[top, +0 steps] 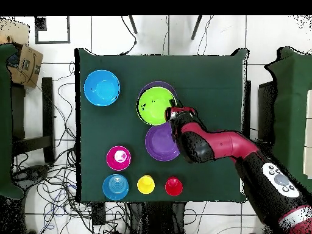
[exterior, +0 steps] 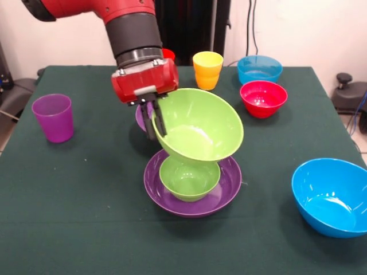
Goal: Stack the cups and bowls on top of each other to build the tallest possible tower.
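The fingers (exterior: pixel 153 123) pinch the rim of the big lime green bowl (exterior: pixel 198 126), which hangs tilted. Right under it sits the small green bowl (exterior: pixel 189 179), inside the purple bowl (exterior: pixel 226 189) on the surface (exterior: pixel 86 189). The next move looks sideways.

Red arm (exterior: pixel 86 8) with a black ribbed wrist sleeve (exterior: pixel 135 31), silver ring below it, boxy red gripper (exterior: pixel 155 117) housing, two thin dark fingers (exterior: pixel 150 123) underneath.
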Robot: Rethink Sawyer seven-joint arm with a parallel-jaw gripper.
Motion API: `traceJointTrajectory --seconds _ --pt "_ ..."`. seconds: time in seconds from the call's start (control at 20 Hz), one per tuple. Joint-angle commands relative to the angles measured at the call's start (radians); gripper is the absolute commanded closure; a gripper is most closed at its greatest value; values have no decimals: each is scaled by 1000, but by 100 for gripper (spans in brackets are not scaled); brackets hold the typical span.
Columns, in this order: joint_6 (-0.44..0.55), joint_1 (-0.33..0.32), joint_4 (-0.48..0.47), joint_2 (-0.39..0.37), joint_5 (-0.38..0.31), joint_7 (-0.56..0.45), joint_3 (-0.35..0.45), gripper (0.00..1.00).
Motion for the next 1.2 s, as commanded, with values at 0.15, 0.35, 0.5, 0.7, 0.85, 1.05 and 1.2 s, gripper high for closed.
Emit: traceJointTrajectory --seconds 0.15,0.35,0.5,0.7,0.85,1.05,1.2 --pt "79 84 -59 30 -34 13 -12 100" --pt "70 126 -104 61 -32 17 -30 100" --pt "69 143 -147 99 -36 9 -31 100" --pt "60 121 -152 135 -55 -1 -19 100" --pt "59 103 -145 132 -58 -1 -15 100" --pt "71 79 -153 152 -61 -15 6 100" --pt "98 58 -161 157 -51 -30 35 100"
